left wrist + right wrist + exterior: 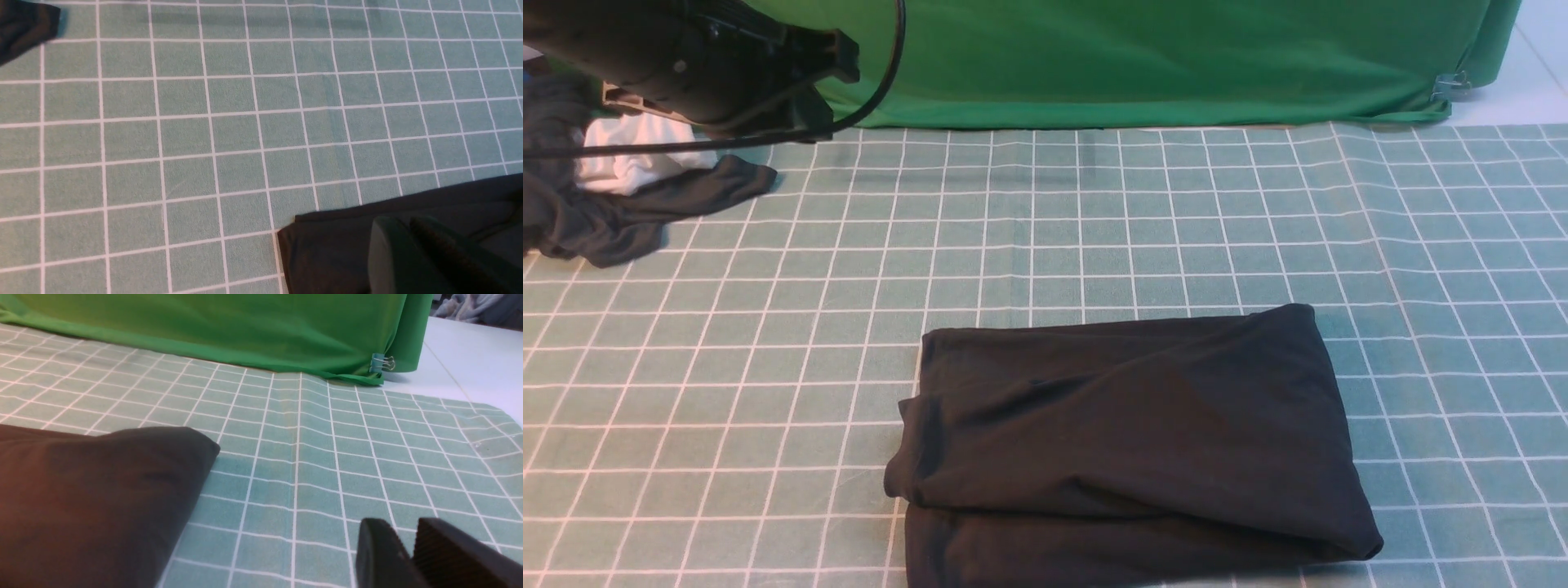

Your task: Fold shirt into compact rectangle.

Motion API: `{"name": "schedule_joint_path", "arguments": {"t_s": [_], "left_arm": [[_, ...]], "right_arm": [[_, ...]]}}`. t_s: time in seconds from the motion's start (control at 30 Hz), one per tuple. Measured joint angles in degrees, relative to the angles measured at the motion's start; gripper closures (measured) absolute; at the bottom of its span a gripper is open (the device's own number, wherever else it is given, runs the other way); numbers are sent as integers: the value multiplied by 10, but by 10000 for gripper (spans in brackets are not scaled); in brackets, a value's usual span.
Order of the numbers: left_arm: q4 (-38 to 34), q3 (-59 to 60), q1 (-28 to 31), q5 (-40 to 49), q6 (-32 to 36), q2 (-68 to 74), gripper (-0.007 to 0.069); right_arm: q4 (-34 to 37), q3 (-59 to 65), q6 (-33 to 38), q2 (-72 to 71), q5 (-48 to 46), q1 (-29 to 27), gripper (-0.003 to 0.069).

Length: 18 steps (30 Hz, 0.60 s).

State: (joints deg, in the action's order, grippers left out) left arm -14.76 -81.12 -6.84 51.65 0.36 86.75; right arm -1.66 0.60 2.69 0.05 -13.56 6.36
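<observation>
Black shirt (pixel 1143 433) folded on gridded cloth (pixel 727 359); left gripper (pixel 400 221) pressed together, right gripper (pixel 402 523) slightly spread.

left pincer (pixel 406 222): shut | dark shirt (pixel 327 245): folded edge, on grid-patterned cloth (pixel 184 134)

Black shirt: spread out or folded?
Folded, but not yet a neat rectangle: the black shirt lies in overlapping layers, edges uneven, one flap jutting at the left.

Open cloth (pixel 1143 237) stretched beyond and right of the shirt (pixel 1160 433), while bunched garments (pixel 613 204) blocked far left.
</observation>
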Motion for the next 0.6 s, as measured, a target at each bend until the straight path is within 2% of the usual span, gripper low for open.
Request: {"name": "schedule_joint_path", "arguments": {"t_s": [0.23, 0.43, 0.6], "left_arm": [[-3, 0, 0, 72, 10, -62, 613], [-7, 7, 0, 79, 13, -158, 613], [-53, 107, 0, 48, 79, -280, 613]], "right_arm": [[0, 0, -3, 0, 0, 0, 513], [0, 0, -6, 0, 0, 0, 505], [0, 0, -6, 0, 0, 0, 492]]}}
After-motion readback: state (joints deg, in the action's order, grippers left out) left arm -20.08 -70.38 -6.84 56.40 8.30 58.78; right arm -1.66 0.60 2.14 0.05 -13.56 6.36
